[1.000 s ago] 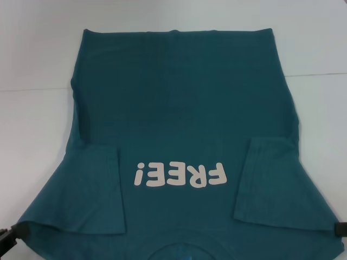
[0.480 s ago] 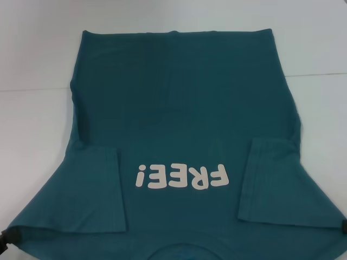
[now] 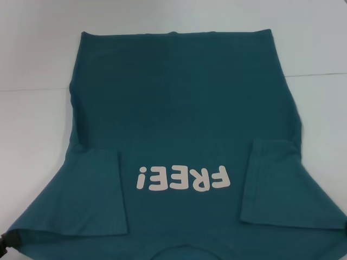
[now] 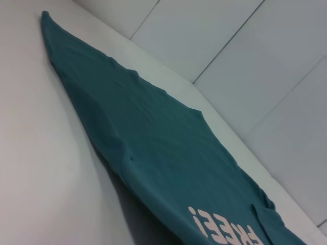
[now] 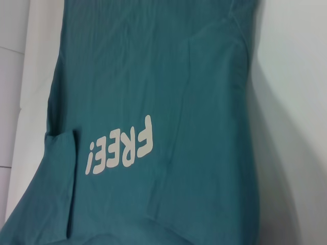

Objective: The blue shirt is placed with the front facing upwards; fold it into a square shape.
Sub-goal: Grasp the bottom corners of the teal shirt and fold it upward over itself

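The blue shirt (image 3: pixel 179 135) lies front-up on the white table (image 3: pixel 32 141), both sleeves folded inward beside the cream lettering (image 3: pixel 183 179). The left gripper (image 3: pixel 6 241) shows at its near left corner; its fingers' state cannot be told.

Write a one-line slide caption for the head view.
Blue shirt lies front up on the white table, both sleeves folded inward.

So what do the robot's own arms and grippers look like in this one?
Barely anything shows. Only a small black piece of the left gripper pokes in at the head view's lower left corner, beside the blue shirt. The right gripper is out of view. No cables or markings visible.
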